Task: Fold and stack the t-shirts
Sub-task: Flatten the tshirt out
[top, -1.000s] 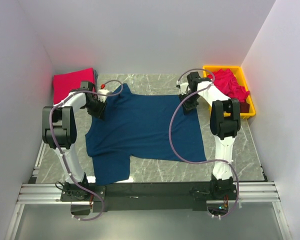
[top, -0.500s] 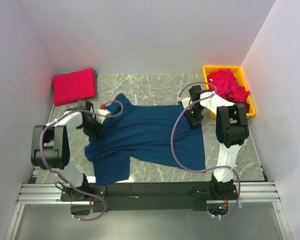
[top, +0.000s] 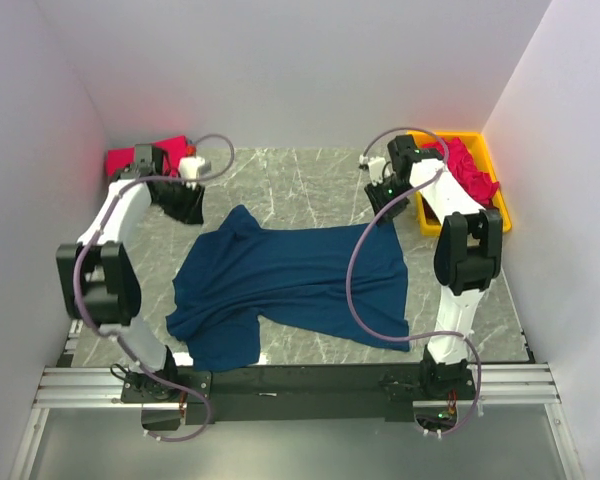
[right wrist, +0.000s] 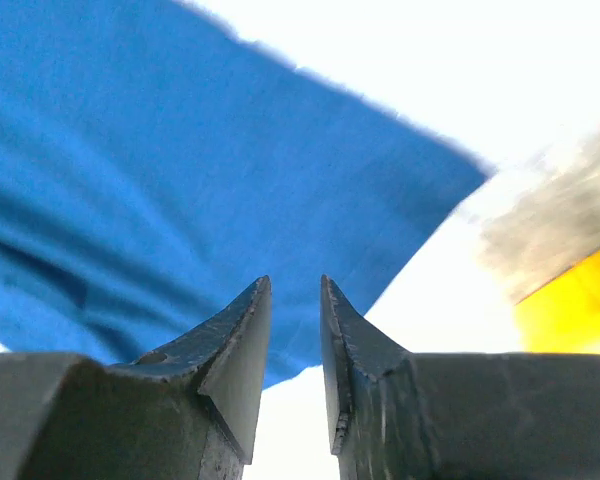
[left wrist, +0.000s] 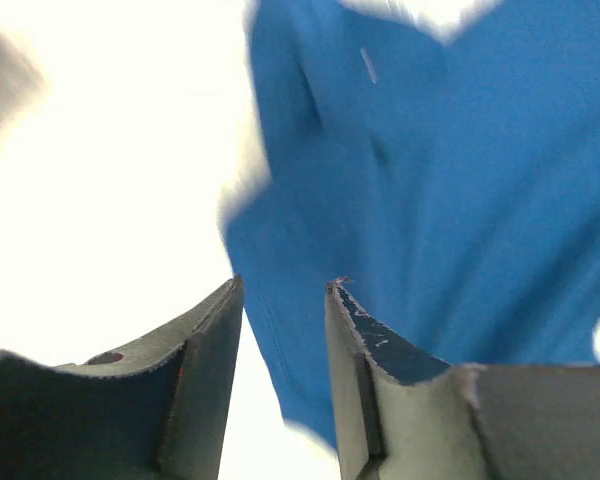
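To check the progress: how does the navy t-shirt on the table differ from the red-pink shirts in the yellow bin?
The navy t-shirt lies spread on the table, wrinkled; the red-pink shirts sit heaped in the yellow bin. One is dark blue, the others bright red-pink. Both are plain cloth shirts.

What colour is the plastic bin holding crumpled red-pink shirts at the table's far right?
Bright yellow; the rectangular plastic bin shows best in the top external view.

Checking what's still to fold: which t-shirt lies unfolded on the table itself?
The navy blue t-shirt, rumpled mid-table; the folded red-pink shirt sits back left, the other red-pink shirts fill the yellow bin.
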Available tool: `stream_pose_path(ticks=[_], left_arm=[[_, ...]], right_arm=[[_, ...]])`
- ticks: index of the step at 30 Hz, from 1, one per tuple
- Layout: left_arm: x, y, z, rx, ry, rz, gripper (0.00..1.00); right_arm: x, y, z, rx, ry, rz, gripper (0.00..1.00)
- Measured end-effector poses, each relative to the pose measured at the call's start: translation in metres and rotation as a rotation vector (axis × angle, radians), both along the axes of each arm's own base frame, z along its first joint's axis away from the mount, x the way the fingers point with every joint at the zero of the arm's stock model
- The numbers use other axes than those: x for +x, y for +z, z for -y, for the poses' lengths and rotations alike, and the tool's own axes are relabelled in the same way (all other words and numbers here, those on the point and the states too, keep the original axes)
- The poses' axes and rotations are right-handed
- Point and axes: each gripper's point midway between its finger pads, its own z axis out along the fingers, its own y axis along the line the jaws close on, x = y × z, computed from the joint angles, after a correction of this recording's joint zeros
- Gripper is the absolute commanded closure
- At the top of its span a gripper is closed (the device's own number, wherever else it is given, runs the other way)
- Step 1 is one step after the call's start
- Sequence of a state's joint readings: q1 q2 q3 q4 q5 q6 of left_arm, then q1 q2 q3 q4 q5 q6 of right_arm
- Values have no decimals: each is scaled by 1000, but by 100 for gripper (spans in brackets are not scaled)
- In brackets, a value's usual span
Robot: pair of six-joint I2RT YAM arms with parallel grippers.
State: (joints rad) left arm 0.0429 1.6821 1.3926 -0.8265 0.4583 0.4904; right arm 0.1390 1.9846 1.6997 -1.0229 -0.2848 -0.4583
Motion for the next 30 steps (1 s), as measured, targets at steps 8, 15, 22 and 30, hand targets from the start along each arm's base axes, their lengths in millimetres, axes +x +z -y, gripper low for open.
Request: stream_pose_path(ticks=[8,15,22,30], left_arm=[[89,-35,12,-97,142,-10,51],[94,-76,40,-61,149,-66,48],[97,-93,60,-19,123,-55,45],[102,-106,72,47,114,-30,70]], right_arm=[[26,-21,1,-23,-60,-2,66],[31,-31,8,-64,-87,2,60],[32,-44,20,-125,-109,-10,47],[33,-68,35,-193,-133,-50,43]])
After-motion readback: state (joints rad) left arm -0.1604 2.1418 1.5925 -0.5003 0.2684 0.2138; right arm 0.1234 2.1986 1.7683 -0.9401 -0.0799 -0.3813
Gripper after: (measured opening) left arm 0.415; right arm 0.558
